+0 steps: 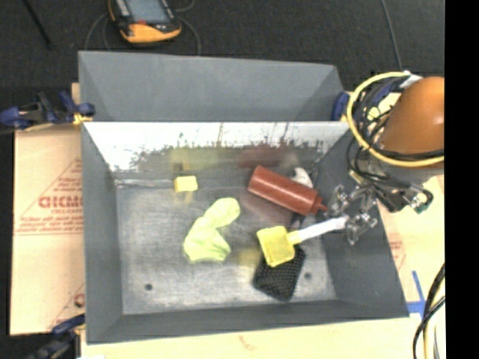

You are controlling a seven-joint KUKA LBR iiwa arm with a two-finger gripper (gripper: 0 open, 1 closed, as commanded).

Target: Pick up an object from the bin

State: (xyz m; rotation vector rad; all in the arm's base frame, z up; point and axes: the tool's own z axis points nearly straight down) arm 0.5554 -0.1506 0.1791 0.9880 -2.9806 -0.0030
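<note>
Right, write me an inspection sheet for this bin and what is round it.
Surface: grey bin, floor scuffed, far wall streaked with dark marks.
Job's things: yellow brush, its white handle pointing right toward the gripper, its head lying on black mesh; red bottle on its side at back right; green cloth mid-floor; yellow block at back left.
Clutter: white scrap behind the bottle, kind unclear.
Grippers: gripper low at the right wall, by the handle's end; contact cannot be told.
Cables: yellow and black loops round the orange wrist cover.
Surroundings: orange-black device with a cord on the dark floor beyond the bin.
</note>
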